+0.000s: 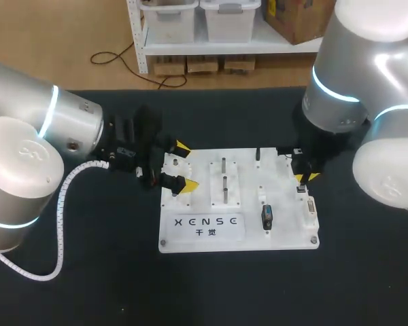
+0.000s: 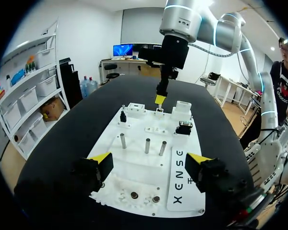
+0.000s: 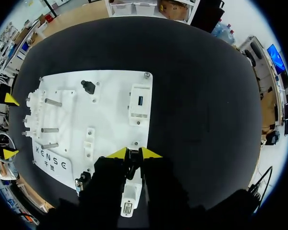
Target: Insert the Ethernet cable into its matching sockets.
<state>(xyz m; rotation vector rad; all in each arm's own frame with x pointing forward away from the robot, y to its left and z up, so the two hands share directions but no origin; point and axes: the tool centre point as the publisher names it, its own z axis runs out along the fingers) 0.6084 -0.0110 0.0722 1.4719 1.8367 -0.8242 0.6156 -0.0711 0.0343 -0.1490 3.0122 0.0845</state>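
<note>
you're mid-insert: right gripper [image 3: 134, 154] pinched narrow on what looks like the ethernet plug [image 3: 133, 162] over its socket [image 3: 128, 195], not seated yet, left gripper [image 2: 149, 160] wide open.

**Board layout, mid-table**

Board [image 1: 285, 231] lies flat on the table [image 1: 109, 292], about mid-table.

- Middle of board: pegs [image 2: 147, 145] standing upright in a short row.
- Near-left part of board: label plate [image 1: 207, 226], lying flat.
- Right of the label plate, toward the board's near edge: connector [image 1: 266, 217].
- Along the board's right edge: socket block [image 1: 310, 210].
- At the board's far edge: a small stub [image 1: 258, 155].
- Board's left edge: left gripper [image 1: 185, 165], fingers wide apart hovering above that edge.
- Board's far-right part, just behind the socket block: right gripper [image 3: 133, 153], with a plug [image 3: 133, 160] pinched between its fingers.
</note>
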